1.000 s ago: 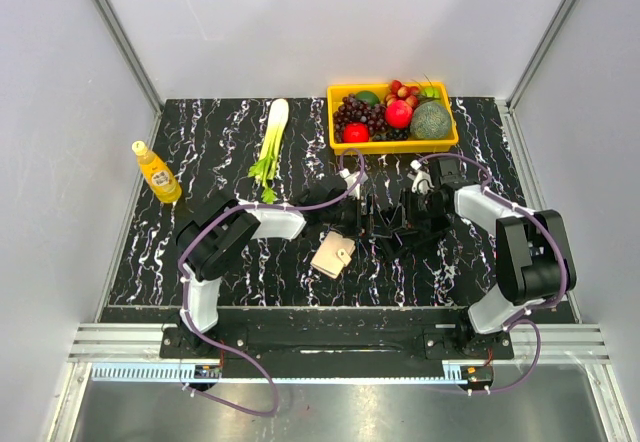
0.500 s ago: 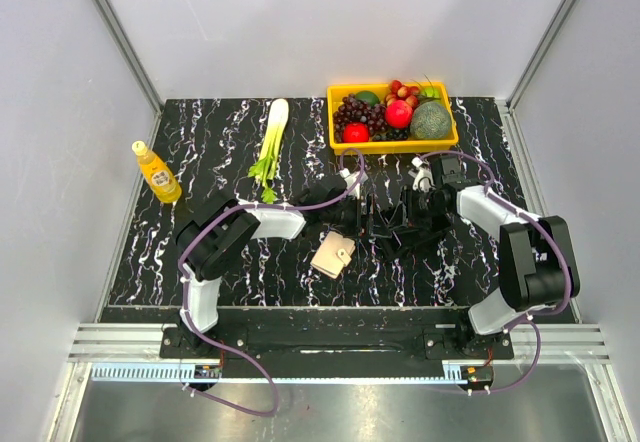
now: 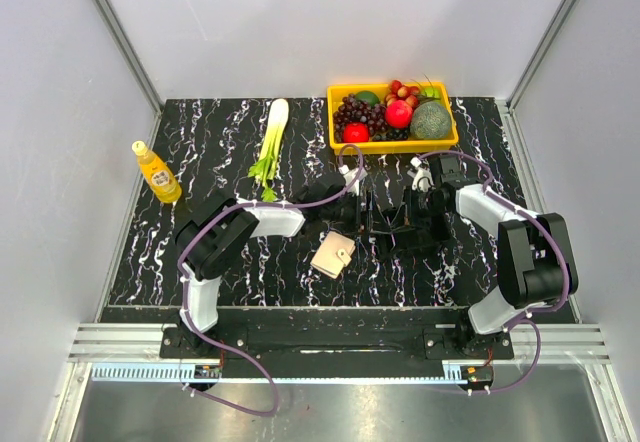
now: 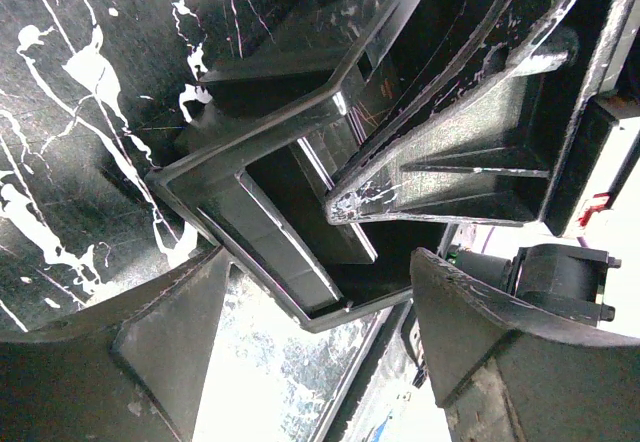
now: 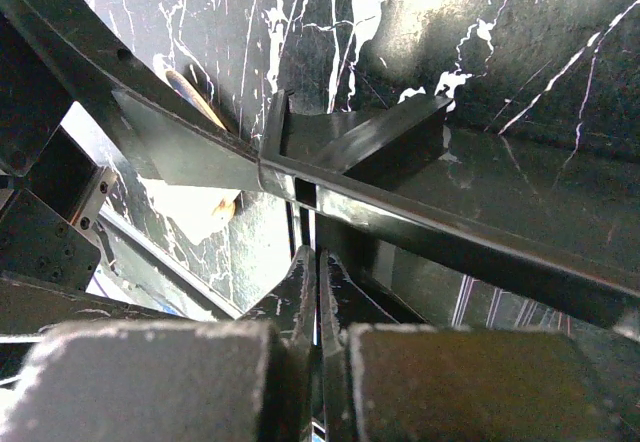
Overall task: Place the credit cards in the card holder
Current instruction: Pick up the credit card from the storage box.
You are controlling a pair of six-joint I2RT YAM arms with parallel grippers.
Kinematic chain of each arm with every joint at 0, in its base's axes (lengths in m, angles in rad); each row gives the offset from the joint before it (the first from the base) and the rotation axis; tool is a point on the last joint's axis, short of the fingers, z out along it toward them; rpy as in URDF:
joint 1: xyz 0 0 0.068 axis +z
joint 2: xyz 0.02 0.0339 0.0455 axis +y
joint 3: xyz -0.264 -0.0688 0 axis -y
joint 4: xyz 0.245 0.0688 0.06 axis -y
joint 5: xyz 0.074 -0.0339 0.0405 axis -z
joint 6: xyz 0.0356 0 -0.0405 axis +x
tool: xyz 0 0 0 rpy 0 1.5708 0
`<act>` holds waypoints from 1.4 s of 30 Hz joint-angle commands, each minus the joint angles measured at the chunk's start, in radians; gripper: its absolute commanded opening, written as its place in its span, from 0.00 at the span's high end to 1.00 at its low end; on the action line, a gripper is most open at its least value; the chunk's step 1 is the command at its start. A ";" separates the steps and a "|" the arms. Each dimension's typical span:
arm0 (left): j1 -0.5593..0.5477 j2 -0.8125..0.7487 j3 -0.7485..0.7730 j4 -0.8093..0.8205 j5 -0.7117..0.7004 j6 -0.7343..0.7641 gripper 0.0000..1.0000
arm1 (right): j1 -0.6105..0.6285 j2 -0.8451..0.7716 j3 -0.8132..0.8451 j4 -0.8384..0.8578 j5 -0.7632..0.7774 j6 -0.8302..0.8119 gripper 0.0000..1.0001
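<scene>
The card holder (image 3: 333, 254) is a tan folded wallet lying on the black marble table, just in front of and left of both grippers. It shows as a pale patch in the right wrist view (image 5: 190, 202). My right gripper (image 3: 393, 224) (image 5: 318, 254) is shut at a large black slotted frame (image 4: 290, 227), which spans its own view (image 5: 316, 202). My left gripper (image 3: 367, 220) (image 4: 322, 267) is open, and its fingers are by the near edge of that frame. The two grippers meet tip to tip above the table's middle. No card shows.
A yellow tray (image 3: 345, 144) of fruit stands at the back, just beyond the grippers. A celery stalk (image 3: 271, 140) lies at the back left. A yellow bottle (image 3: 157, 172) stands at the left edge.
My right gripper has hardly moved, but the black slotted frame has turned. The card holder has not moved.
</scene>
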State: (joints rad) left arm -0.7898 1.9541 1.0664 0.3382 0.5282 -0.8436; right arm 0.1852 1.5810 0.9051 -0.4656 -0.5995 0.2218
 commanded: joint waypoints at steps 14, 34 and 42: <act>0.001 -0.012 0.053 0.082 0.045 -0.009 0.23 | 0.025 -0.050 0.052 -0.016 -0.057 0.021 1.00; 0.001 -0.008 0.053 0.088 0.053 -0.017 0.23 | 0.025 -0.015 0.043 0.004 -0.056 0.033 0.81; 0.003 -0.009 0.049 0.091 0.055 -0.018 0.23 | 0.025 -0.016 0.044 0.010 -0.033 0.045 0.68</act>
State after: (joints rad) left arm -0.7864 1.9541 1.0813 0.3614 0.5701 -0.8562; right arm 0.1974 1.5723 0.9184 -0.4732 -0.6220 0.2493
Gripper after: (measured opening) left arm 0.768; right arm 0.281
